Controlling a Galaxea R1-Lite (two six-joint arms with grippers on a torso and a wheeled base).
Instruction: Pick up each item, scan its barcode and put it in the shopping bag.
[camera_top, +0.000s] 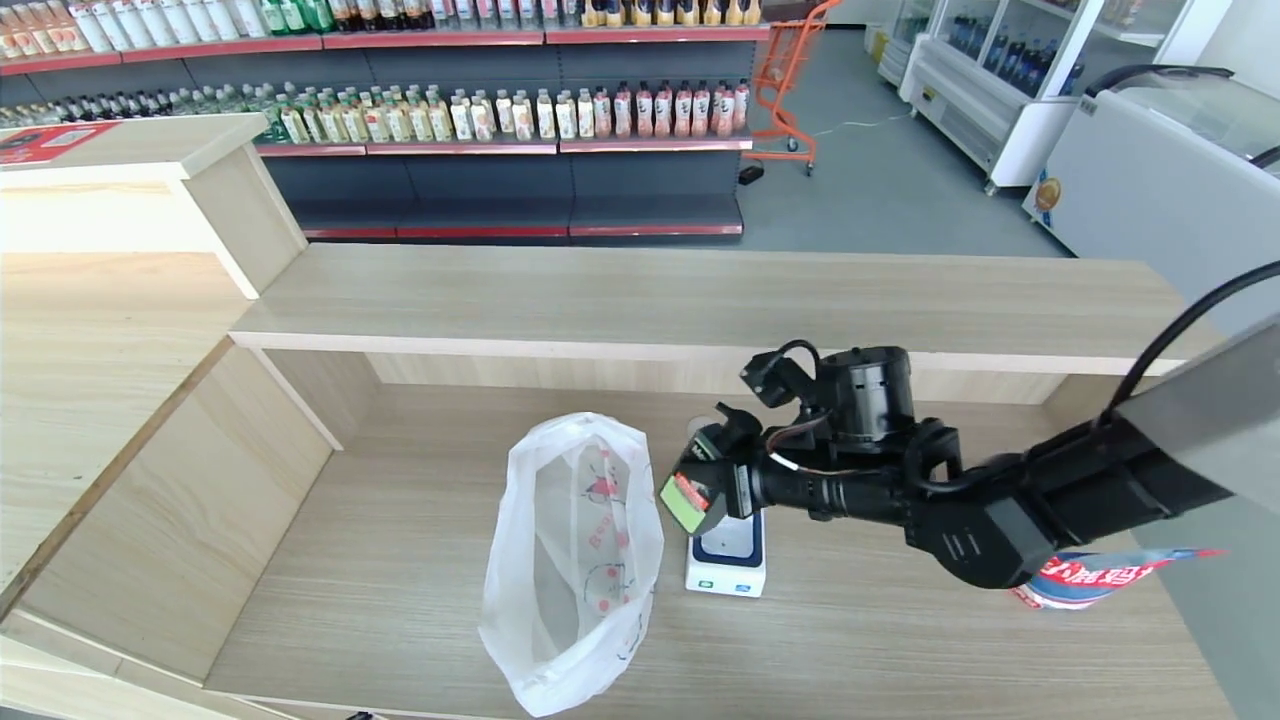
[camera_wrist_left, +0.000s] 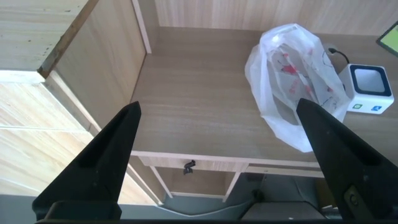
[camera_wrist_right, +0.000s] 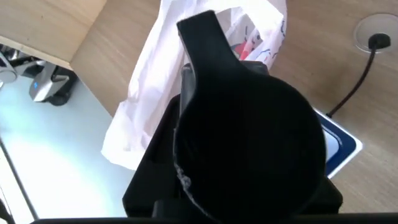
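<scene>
A shop: bottle-lined shelves, chest freezers, a checkout counter.

Bag on counter, abt mid, reaching nr front edge. Scanner just R of bag, close beside. Cable runs fr scanner twd back edge. R gripper w/ item above scanner's L side, btwn bag & scanner. Packet nr counter's R edge, under R arm.
</scene>
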